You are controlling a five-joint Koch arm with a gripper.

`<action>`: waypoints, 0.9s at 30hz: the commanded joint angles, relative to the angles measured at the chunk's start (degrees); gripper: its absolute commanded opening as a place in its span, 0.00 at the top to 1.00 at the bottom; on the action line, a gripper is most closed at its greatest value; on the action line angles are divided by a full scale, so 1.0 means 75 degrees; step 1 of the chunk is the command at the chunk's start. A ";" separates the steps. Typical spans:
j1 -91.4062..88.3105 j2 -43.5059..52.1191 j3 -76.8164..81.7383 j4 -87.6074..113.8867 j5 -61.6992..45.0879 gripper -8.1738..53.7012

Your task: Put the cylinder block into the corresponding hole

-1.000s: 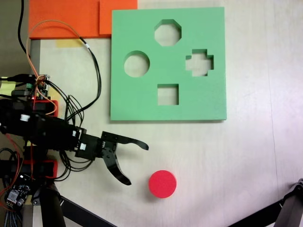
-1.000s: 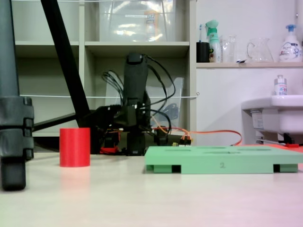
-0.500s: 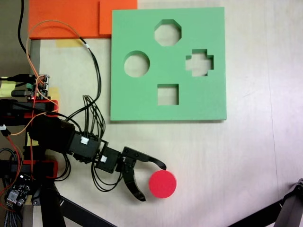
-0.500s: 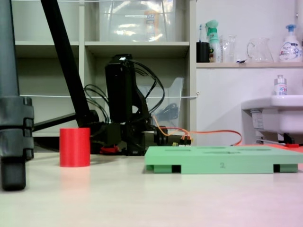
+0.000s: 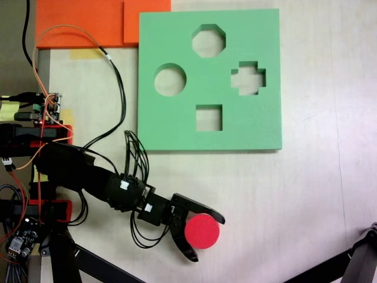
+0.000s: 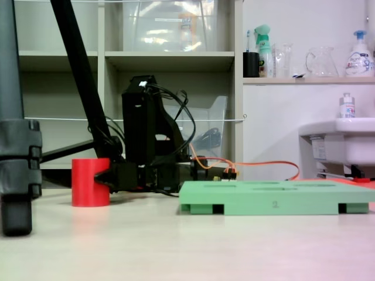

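The red cylinder block [image 5: 203, 232] stands upright on the table, below the green foam board [image 5: 177, 35] and apart from it. My gripper [image 5: 207, 239] is open, its black jaws lying either side of the block: one finger [image 5: 206, 211] curves over its far edge, the other sits at its near left. From the side, the block [image 6: 88, 182] has the gripper [image 6: 106, 177] against its right flank. The circular hole [image 5: 170, 79] lies in the board's left part, uncovered. The board [image 6: 275, 196] lies flat in the side view.
The board also has an octagonal cut-out [image 5: 208, 40], a cross cut-out [image 5: 248, 78] and a square cut-out [image 5: 208, 118]. Orange foam sheets [image 5: 88, 20] lie at the top left. Cables [image 5: 121, 94] trail beside the board. Black tripod legs [image 5: 88, 259] [image 6: 17, 175] stand close by.
The arm has reached right and toward the table's near edge, bringing its open jaws from left of the block to either side of it. The block has shifted slightly left in the side view.
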 commanded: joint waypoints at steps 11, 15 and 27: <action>0.0328 0.0680 0.0422 -0.0492 0.0223 0.38; -0.0012 0.1676 0.1184 -0.0457 0.0258 0.40; -0.4875 0.6223 0.2508 0.1852 0.0387 0.52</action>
